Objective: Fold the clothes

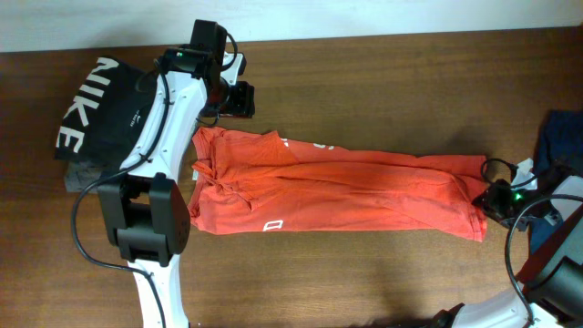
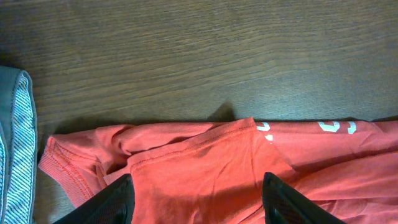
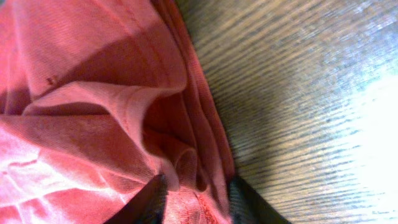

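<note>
Right claw (image 3: 196, 202): closing on a bunched fold of the T-shirt (image 1: 346, 191) at the end nearest the table's right edge, with cloth packed between both fingers.

Left claw (image 2: 199, 202): released, fingers partly open over the sleeve-and-collar end, gripping nothing.

T-shirt: red-orange cotton with white lettering. It lies across the middle of the table (image 1: 364, 73) as a long strip doubled lengthwise, running from the left side toward the right edge.

Handling, as judged: light, limp, no stiffness. It should sag when lifted, and the layers may slide apart unless pinched together. Not fragile.

Best holds: the stitched hems and corners at either short end, taking all layers at once.

Black NIKE garment (image 1: 91, 118): lies over a grey garment (image 1: 80, 178), far left corner.

Blue cloth (image 1: 560, 137): right edge.
</note>
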Motion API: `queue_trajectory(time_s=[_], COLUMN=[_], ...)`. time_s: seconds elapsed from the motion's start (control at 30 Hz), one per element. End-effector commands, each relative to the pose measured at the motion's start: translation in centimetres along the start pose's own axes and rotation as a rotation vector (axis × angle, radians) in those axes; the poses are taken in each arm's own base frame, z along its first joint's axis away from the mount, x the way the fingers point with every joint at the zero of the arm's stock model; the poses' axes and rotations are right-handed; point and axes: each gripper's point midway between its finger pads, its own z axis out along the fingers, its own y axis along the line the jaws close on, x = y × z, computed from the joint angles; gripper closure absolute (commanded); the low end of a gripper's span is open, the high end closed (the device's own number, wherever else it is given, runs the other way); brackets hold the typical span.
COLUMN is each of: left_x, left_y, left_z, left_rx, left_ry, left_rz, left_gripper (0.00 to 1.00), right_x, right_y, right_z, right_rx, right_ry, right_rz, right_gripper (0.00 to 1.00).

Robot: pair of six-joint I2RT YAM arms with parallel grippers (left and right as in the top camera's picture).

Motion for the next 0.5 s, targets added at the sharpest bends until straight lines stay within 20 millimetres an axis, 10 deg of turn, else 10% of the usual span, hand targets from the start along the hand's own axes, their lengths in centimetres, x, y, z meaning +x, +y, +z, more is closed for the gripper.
queue_trajectory(time_s=[0.0,0.2,0.47], left_x=[-0.5,-0.5,-0.5], left_y=[-0.4,-0.3,-0.1], left_z=[-0.5,-0.5,-1.1], left_rx=[0.016,0.015,-0.001], left_ry=[-0.018,-0.016,-0.023], left_rz=[0.006,0.005,0.020], left_gripper=[0.35,0.35,0.35], right_x=[0.4,-0.4,-4.1], right_y=[0.7,1.1,1.1], right_z=[0.6,0.1,-4.6], right_rx=[-0.057,-0.074,0.015], right_ry=[0.021,0.008,-0.029], right_rz=[0.006,0.003,-0.016], right_gripper=[0.70,0.95,0.96])
